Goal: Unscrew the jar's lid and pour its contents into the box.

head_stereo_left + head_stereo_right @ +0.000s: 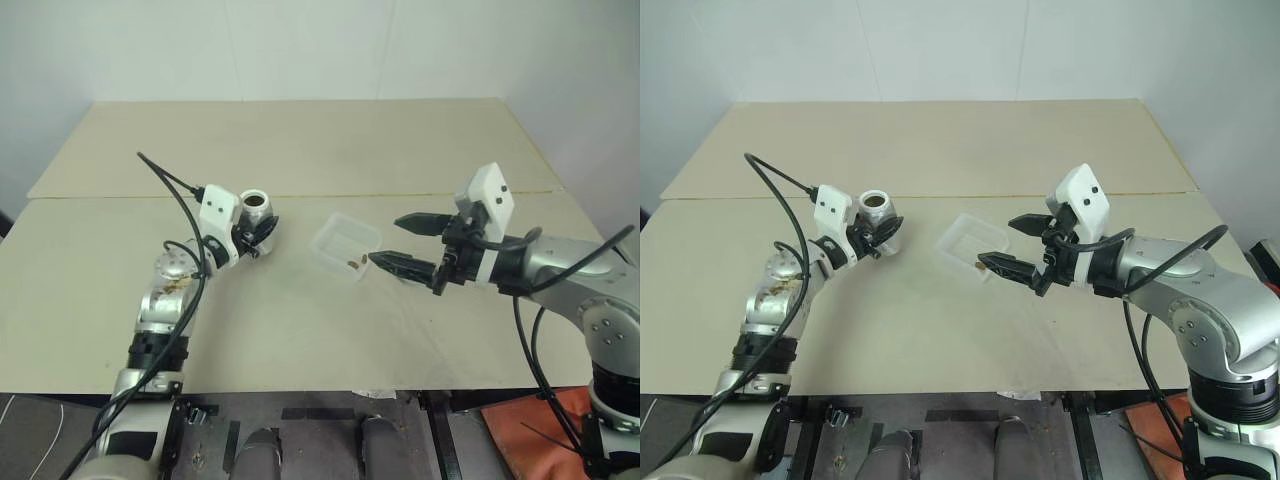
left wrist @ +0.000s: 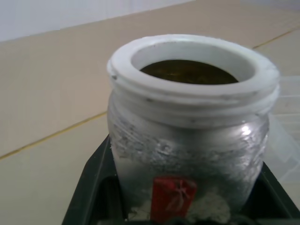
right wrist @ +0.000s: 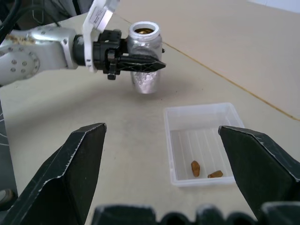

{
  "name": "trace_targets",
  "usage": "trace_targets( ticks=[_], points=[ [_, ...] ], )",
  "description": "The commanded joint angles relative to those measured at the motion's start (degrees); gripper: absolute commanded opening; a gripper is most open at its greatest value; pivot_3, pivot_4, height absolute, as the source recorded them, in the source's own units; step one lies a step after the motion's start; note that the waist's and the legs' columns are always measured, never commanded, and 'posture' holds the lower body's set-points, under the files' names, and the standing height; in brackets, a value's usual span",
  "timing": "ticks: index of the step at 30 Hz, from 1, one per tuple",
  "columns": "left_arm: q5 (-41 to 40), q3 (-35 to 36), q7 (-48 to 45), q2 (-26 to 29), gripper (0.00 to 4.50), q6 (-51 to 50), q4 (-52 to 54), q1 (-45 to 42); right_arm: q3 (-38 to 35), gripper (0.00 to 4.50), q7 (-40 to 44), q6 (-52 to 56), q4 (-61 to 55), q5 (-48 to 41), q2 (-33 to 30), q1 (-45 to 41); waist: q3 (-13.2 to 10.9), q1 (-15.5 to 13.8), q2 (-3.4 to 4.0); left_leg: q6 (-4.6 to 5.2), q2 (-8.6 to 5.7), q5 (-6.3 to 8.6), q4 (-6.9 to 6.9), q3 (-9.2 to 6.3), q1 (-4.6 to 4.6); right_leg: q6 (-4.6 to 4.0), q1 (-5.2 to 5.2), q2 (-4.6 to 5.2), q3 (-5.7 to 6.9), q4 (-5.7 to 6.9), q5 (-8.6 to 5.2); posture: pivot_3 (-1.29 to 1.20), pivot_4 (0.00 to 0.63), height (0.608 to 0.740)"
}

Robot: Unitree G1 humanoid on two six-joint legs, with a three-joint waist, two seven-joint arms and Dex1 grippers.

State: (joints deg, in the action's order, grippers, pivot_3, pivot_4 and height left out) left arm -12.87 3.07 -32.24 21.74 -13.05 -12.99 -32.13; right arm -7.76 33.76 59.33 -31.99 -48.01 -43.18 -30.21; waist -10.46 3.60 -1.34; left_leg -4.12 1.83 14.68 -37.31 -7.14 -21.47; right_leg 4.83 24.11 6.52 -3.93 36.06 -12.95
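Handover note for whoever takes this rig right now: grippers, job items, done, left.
Left gripper: shut on the jar, upright, mouth open, lid off, held just left of the box.
Right gripper: open, holding nothing, fingers held above the table just right of the box.
Box: on the table, two brown bits inside.
Done: lid unscrewed, some contents poured.
Left: check the jar's dark inside for more, pour if any, set the jar down.

Beige table [image 1: 300,150], white wall [image 1: 300,50].
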Motion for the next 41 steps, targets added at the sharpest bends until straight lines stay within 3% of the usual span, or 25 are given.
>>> trace_targets(
  ticks=[1, 6, 14, 18, 25, 30, 34, 41],
  points=[
    [0.4, 0.4, 0.8, -1.2, 1.93, 4.1, 2.2, 0.9, -0.6, 4.48, 0.3, -2.2, -1.0, 0.3, 0.0, -0.1, 0.0, -0.1, 0.00, 0.00, 0.00, 0.00, 0.00, 0.00, 0.01, 0.00, 0.00, 0.00, 0.00, 0.00, 0.00, 0.00, 0.150, 0.740],
    [1.6, -0.5, 1.2, -2.5, 1.93, 5.6, 0.5, 2.2, 0.9, 4.48, 0.4, -2.8, -0.4, 1.3, 0.6, -0.7, 0.0, -0.2, 0.00, 0.01, 0.00, 0.01, 0.00, 0.01, 0.01, 0.00, 0.00, 0.00, 0.00, -0.04, 0.00, 0.00, 0.150, 0.740],
    [1.6, -0.3, 1.1, -2.3, 4.49, 4.5, 1.9, 4.4, 2.0, 4.50, 0.5, -3.1, -0.3, 2.1, 1.0, -1.0, 0.0, -0.1, 0.00, 0.02, 0.00, 0.01, 0.00, 0.01, 0.02, 0.00, -0.01, 0.00, -0.01, -0.03, 0.00, 0.00, 0.150, 0.740],
    [1.2, 0.5, -0.1, 0.5, 4.49, 2.6, 5.2, 5.5, 0.8, 4.50, 0.2, -2.2, -0.1, 0.8, 1.3, -1.5, 0.0, 0.1, 0.00, 0.02, 0.01, 0.01, 0.01, 0.01, 0.03, 0.00, 0.01, 0.00, -0.01, -0.03, 0.00, 0.00, 0.150, 0.740],
    [-9.7, 4.2, -13.1, 14.5, 4.49, -12.3, 22.1, 12.4, -0.8, 4.50, 2.1, -2.4, -0.6, 1.0, -1.8, 0.8, 0.0, 0.4, 0.01, 0.04, 0.02, 0.02, 0.07, 0.01, 0.03, 0.00, 0.02, 0.00, -0.01, 0.02, 0.00, 0.00, 0.150, 0.740],
    [-22.1, 13.3, -25.3, 24.2, 4.49, -16.8, 30.6, 19.3, -2.8, 4.50, 5.4, -3.8, -0.2, 1.1, -5.4, 2.5, 0.0, 0.2, 0.03, 0.09, 0.06, 0.05, 0.08, 0.03, 0.03, -0.02, 0.04, -0.01, -0.02, -0.07, -0.02, 0.00, 0.150, 0.740],
    [-27.6, 22.5, -35.5, 30.3, 4.49, -15.5, 30.2, 24.5, -4.6, 4.50, 9.2, -6.8, 1.2, 1.7, -7.2, 3.6, 0.0, 0.3, 0.03, 0.12, 0.10, 0.07, 0.16, 0.08, 0.09, -0.10, 0.04, -0.03, -0.02, -0.12, -0.07, 0.00, 0.150, 0.740],
    [-31.6, 30.7, -36.4, 33.2, 4.49, -18.5, 32.2, 29.3, -7.2, 4.50, 15.8, -11.6, 0.0, 0.2, -8.5, 8.2, 0.0, 0.0, 0.03, 0.16, 0.13, 0.10, 0.19, 0.13, 0.12, -0.11, 0.01, -0.03, -0.02, -0.14, -0.08, 0.00, 0.150, 0.740]
  ],
)
